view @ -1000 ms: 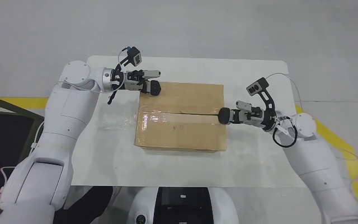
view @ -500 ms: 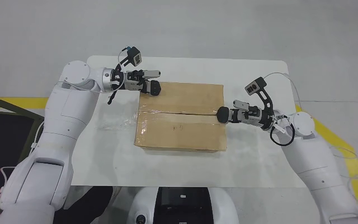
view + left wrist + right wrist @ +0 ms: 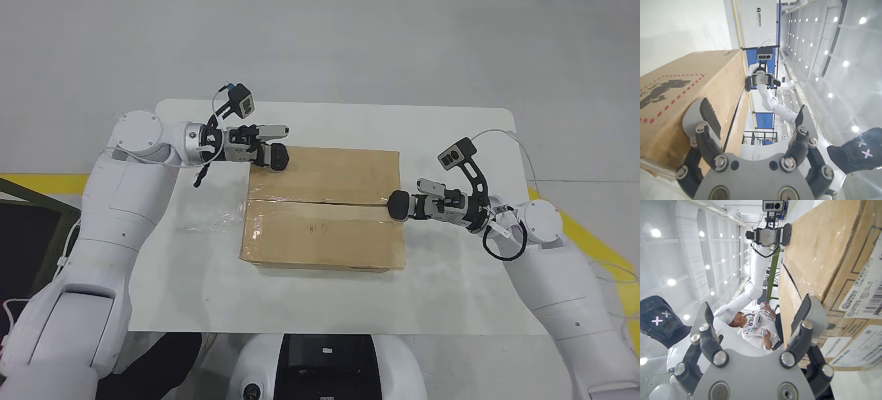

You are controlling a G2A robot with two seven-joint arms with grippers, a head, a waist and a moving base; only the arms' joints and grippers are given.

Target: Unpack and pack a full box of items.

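Your left gripper (image 3: 753, 108) (image 3: 277, 143) has its jaws spread wide with nothing between them. One pad (image 3: 710, 115) sits over the top corner of the box (image 3: 687, 79) (image 3: 320, 230), the corner that faces the worktop's far left corner (can't tell if it's actually pressing on the cardboard).

Your right gripper (image 3: 756, 303) (image 3: 405, 200) is gaping too, also holding nothing. One of its pads (image 3: 800, 315) is right at the end of the taped seam (image 3: 320, 203), on the box side that faces the worktop's right edge.

The box is shut, flaps down, with shiny clear tape along the seam. It sits flat around the middle of the white worktop (image 3: 450, 130), long sides running parallel to the near and far edges. From the right wrist you can see shipping labels (image 3: 863, 291) on its end face. From the left wrist there's a red dashed marking (image 3: 668, 89) on the opposite end.
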